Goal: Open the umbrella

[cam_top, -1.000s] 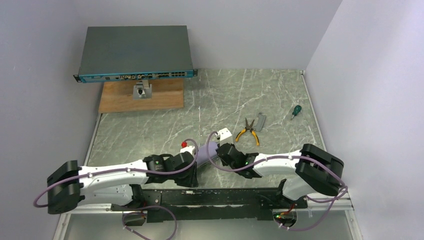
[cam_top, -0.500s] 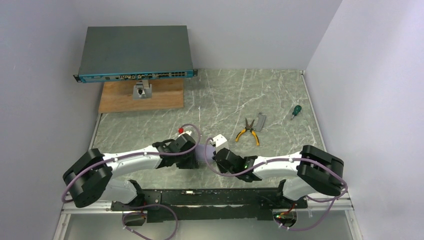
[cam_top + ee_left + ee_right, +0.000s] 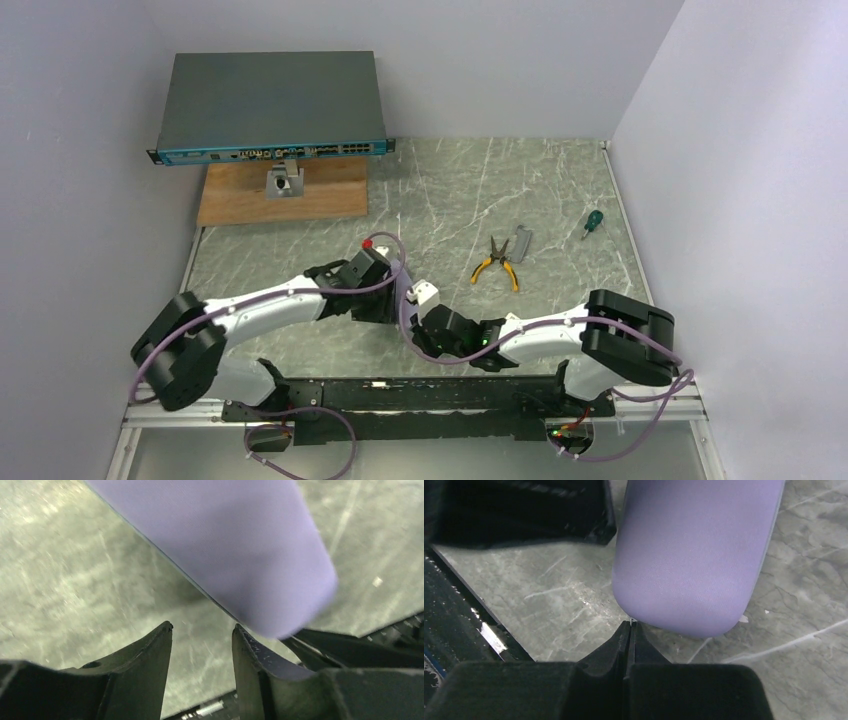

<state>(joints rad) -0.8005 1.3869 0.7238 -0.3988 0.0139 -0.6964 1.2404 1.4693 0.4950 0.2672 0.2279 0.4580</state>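
**End effector state.** My left end effector [image 3: 202,626] stands partly open. The gap between its fingers shows only tabletop [image 3: 65,580], so it holds nothing. My right end effector [image 3: 630,625] is closed finger to finger, with its tip touching the rounded end of the lavender case [image 3: 694,555]. I cannot tell whether a thin tab or seam is pinched there.

**Location of the task object.** The umbrella shows in no view. The case lies just ahead of both sets of fingertips, beyond the left gap. I judge the umbrella to be inside it.

**Hazards.**
1. Loss of the case. Cause: the left fingers are clear of it and the right contact is at the tip only, so any pull may slide or turn it.
2. Collision. Cause: both end effectors work close together at the same object.
3. Missed grip. Cause: closing the left fingers here takes in air. They must first advance around the case, and its smooth curved shell may slip out.
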